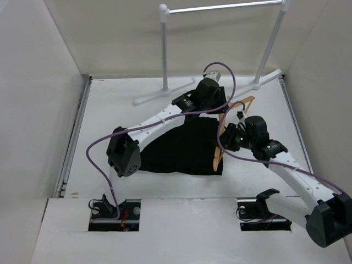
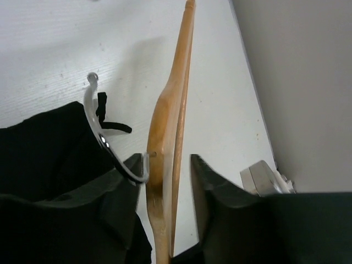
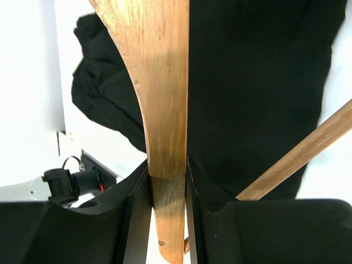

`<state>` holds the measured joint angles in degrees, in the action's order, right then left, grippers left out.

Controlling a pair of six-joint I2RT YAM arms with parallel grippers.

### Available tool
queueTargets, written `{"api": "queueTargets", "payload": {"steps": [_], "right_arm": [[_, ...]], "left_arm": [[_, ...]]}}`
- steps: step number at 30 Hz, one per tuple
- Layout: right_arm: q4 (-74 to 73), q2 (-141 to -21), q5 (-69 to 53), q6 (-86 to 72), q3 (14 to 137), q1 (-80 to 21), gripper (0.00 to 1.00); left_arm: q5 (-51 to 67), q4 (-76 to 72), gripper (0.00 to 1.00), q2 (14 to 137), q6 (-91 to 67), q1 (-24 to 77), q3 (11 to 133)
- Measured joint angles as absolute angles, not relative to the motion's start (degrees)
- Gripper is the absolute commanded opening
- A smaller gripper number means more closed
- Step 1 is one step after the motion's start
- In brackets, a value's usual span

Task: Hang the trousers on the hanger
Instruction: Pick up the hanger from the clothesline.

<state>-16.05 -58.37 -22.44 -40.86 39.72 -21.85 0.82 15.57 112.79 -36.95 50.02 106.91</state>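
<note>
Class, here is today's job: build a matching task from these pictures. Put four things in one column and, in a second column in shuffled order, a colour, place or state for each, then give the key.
Column one
1. trousers
2. hanger
3. clothes rail
4. right hand

Column two
a. silver, standing at the far end of the table
b. shut on a wooden arm
c. black, lying on the table
d. light wood with a metal hook

Pairs: 1-c, 2-d, 3-a, 4-b
</note>
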Motion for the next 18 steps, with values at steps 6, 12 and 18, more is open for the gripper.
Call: {"api": "queueTargets", "payload": {"steps": [6, 12, 18], "right_arm": [[-20.14, -55.02, -21.41, -41.21, 37.28, -21.82, 0.2], [-26.79, -50.06, -20.6, -41.45, 36.69, -21.04, 0.46], [-30.24, -44.36, -19.59, -40.16, 37.26, -17.45, 0.45]], "left_arm": [[1.04, 15.2, 0.06, 115.46, -38.96, 50.63, 105.95], [0.38, 8.93, 0.0, 113.73, -44.31, 52.07, 98.48], [-4.27, 5.28, 0.0, 109.71, -50.87, 53.71, 86.83]]}}
